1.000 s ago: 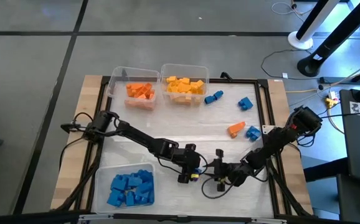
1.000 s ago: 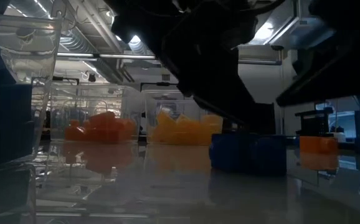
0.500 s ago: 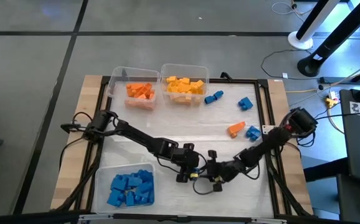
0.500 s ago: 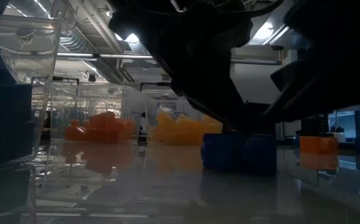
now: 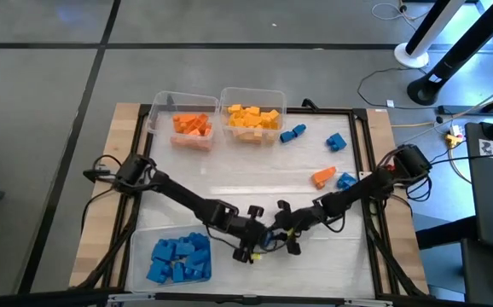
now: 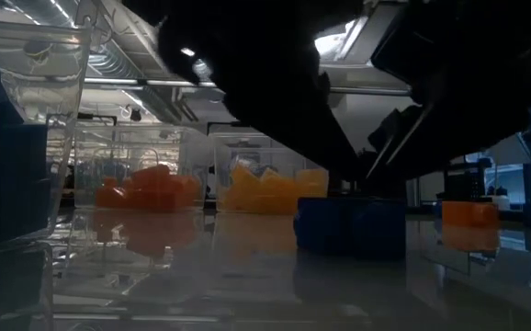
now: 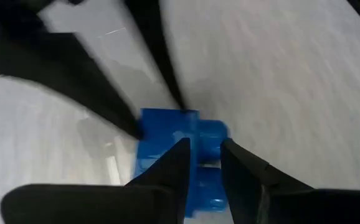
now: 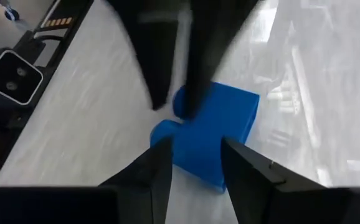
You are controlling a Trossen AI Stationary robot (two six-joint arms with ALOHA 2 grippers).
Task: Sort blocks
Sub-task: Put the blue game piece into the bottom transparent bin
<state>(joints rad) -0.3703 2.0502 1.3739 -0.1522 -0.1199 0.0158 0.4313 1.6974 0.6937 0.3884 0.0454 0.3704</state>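
Both grippers meet over one blue block (image 5: 268, 241) at the near middle of the bench (image 5: 255, 183), just right of the blue bin (image 5: 136, 247).

The left gripper (image 7: 203, 163) reaches in from the left, its jaws set narrowly around a stud-side edge of the block (image 7: 180, 155), pinching it as far as the left wrist view shows. The right gripper (image 8: 192, 163) comes from the right; its jaws are spread a little and straddle the block (image 8: 214, 134) from the other side, though I cannot tell if they touch it. In the low view the block (image 6: 348, 225) sits flat on the bench under both dark arms.

Far left, an orange bin (image 5: 182, 128) and a yellow bin (image 5: 252, 115) hold sorted blocks. Loose on the right side lie two blue blocks (image 5: 292, 133) (image 5: 337, 141), then an orange one (image 5: 323, 176) just beside another blue (image 5: 346, 182).
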